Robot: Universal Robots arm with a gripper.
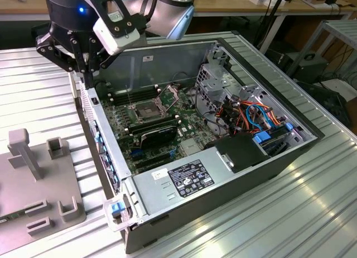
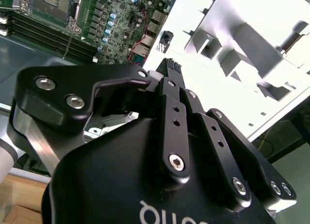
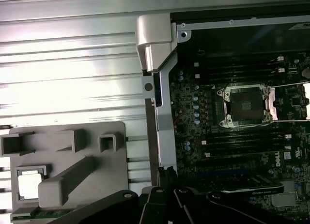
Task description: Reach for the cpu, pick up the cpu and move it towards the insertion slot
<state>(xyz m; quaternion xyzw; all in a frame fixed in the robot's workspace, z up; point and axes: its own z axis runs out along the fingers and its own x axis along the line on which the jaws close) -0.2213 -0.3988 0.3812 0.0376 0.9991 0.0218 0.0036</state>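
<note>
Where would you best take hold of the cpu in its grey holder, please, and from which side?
Probably by two opposite edges, coming straight down from above: the cpu lies flat, face up, in a square recess of the grey holder, so only its top is open.

Bright overhead light, blown-out glare

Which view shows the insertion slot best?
The first wrist view: the insertion slot sits whole, seen from straight above. The exterior view shows it small and oblique; the second wrist view cuts it off partly.
</note>
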